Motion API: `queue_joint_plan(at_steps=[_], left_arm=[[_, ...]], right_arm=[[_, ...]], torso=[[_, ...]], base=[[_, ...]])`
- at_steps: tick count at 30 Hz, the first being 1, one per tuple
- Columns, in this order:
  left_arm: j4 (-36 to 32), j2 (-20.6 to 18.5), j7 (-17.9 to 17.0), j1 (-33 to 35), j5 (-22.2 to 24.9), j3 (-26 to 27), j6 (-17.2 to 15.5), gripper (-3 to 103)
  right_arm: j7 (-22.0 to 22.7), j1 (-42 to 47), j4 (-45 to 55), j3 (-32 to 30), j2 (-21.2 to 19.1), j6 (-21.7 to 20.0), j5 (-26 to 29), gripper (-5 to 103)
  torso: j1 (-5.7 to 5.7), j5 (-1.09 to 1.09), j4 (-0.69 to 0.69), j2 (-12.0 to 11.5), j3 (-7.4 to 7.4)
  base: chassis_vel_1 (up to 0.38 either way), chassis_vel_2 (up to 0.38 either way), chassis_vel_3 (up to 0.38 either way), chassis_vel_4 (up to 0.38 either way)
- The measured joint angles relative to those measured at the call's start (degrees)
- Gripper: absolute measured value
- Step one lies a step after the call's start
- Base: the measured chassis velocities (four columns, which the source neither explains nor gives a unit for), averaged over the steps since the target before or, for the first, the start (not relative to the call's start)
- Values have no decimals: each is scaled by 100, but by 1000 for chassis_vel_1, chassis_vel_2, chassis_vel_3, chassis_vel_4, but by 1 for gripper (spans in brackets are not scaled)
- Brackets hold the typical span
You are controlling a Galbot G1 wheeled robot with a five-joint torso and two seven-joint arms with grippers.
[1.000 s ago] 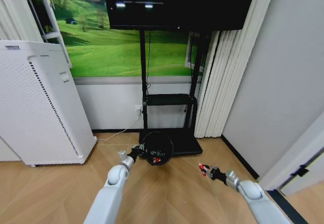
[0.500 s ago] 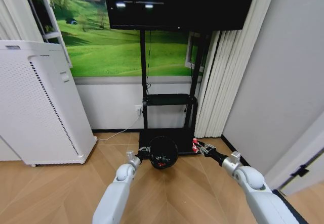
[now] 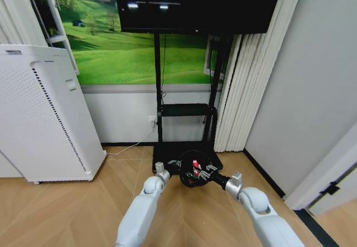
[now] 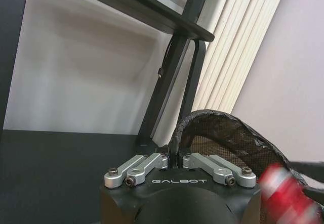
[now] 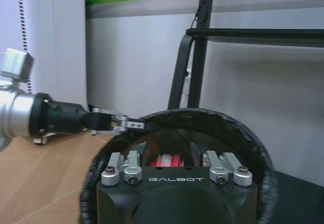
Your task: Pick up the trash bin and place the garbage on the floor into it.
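Observation:
The trash bin [image 3: 186, 181], small, black and mesh-walled, hangs above the floor in front of the TV stand. My left gripper [image 3: 177, 163] is shut on its rim [image 4: 223, 128], gripping it from the left side. My right gripper [image 3: 199, 172] reaches over the bin's mouth from the right. It is opening to let go of a red-and-white piece of garbage [image 3: 196, 164]. In the right wrist view, that piece [image 5: 167, 161] sits between the fingers of my right gripper [image 5: 167, 153], inside the ring of the bin's rim [image 5: 202, 120]. The left gripper [image 5: 126, 125] shows clamped on the rim.
A tall white perforated appliance [image 3: 39, 113] stands at the left. The black TV stand base [image 3: 167, 149] and its posts lie just behind the bin. Pale curtains [image 3: 245, 91] and a grey wall close the right side. Wooden floor [image 3: 83, 213] spreads in front.
The left arm has carried the bin to the right. The right gripper, now letting go of the red-and-white piece, has swung left from the open floor to over the bin's mouth.

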State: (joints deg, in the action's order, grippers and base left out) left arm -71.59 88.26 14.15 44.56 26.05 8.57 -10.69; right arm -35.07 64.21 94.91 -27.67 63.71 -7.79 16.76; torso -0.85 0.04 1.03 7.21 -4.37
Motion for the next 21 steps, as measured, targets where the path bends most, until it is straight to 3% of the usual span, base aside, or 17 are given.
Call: queue_joint_plan(at_steps=[4, 6, 8, 10, 11, 15, 18, 21], left_arm=[[-148, -29, -4, 122, -26, 2, -3, 7], [-247, -55, -30, 172, -28, 2, -11, 7], [-295, -69, -49, 193, -37, 7, -11, 7], [-412, -115, -83, 268, -172, 48, -5, 7], [-542, -160, -86, 374, -266, 127, 12, 7], [-773, -234, -80, 591, -319, 340, 21, 7], [-1163, -382, -50, 1040, -415, 876, 44, 7], [-1376, -463, -61, 1249, -438, 1131, 48, 7]], right_arm=[[225, -3, -40, -95, -55, 95, -47, 59], [511, -2, 74, -161, -65, 77, 37, 70], [703, -2, 144, -191, -52, 66, 120, 70], [1240, 7, 364, -263, 9, -5, 375, 81], [1563, 35, 519, -341, 43, -74, 526, 91], [1966, 94, 672, -463, 71, -114, 631, 96], [2542, 191, 683, -659, 156, -134, 711, 100], [2680, 232, 585, -779, 242, -130, 646, 100]], torso=[[0, -4, 0, 0, 0], [0, -4, 0, 0, 0], [0, -4, 1, 0, 0], [0, -4, 0, 0, 0], [0, -5, 0, 0, 0], [0, -5, -1, 0, 0], [0, -5, -1, 0, 0], [0, -5, -2, 1, 1]], base=[[0, 0, 0, 0], [0, 0, 0, 0], [0, 0, 0, 0], [0, 0, 0, 0], [0, 0, 0, 0], [0, 0, 0, 0], [0, 0, 0, 0], [0, 0, 0, 0]])
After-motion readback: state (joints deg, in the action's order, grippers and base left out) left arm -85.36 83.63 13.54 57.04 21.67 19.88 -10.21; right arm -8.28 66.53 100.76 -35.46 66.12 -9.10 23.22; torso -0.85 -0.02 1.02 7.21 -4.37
